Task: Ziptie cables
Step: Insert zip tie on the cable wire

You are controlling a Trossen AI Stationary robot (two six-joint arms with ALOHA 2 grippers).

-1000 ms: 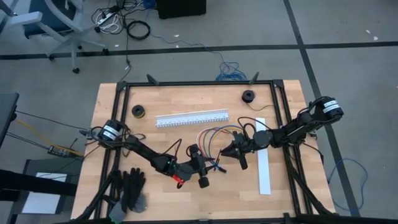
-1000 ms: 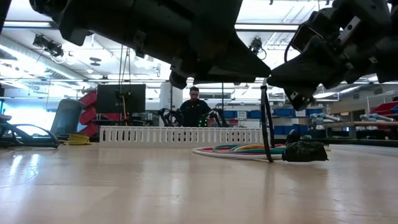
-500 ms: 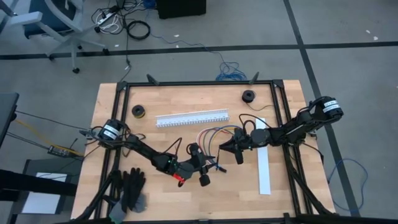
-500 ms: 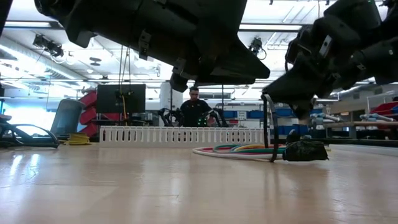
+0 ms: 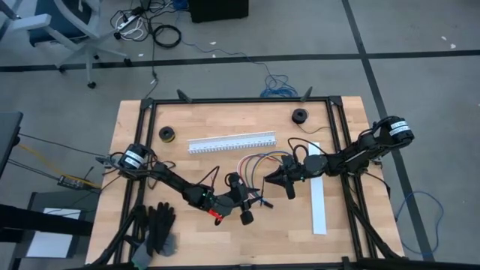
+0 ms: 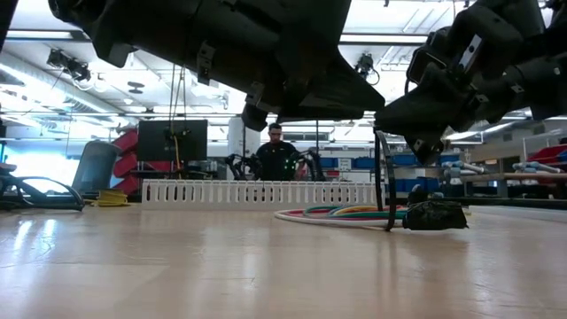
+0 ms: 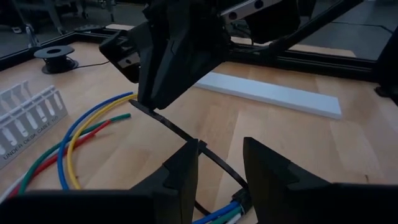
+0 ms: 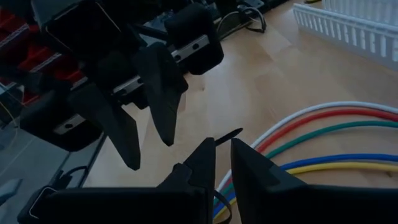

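Seen from above, a wooden table [image 5: 142, 127] in a black frame is standing on a grey concrete floor, and the left gripper [image 5: 251, 199] and right gripper [image 5: 268, 178] are meeting over its middle, with the looped cables [image 5: 259, 162] lying just beyond them and a white slotted channel [image 5: 231, 142] farther off; a flat white strip [image 5: 317, 187] is lying beside the right arm. From table height, a person [image 6: 277, 156] is sitting in the workshop behind the channel [image 6: 257, 192], and the cables [image 6: 341, 212] are resting on the wood under the right gripper [image 6: 400, 133], which is pinching the upright black ziptie [image 6: 383, 177]. Through the left wrist camera, the left fingers [image 7: 186, 171] are standing apart around the ziptie [image 7: 174, 127], not visibly clenching it, beside the coloured cables [image 7: 74, 140]. Through the right wrist camera, the right fingers [image 8: 202, 165] are clenched on the ziptie's tail [image 8: 227, 134], the cables [image 8: 323, 134] just beside.
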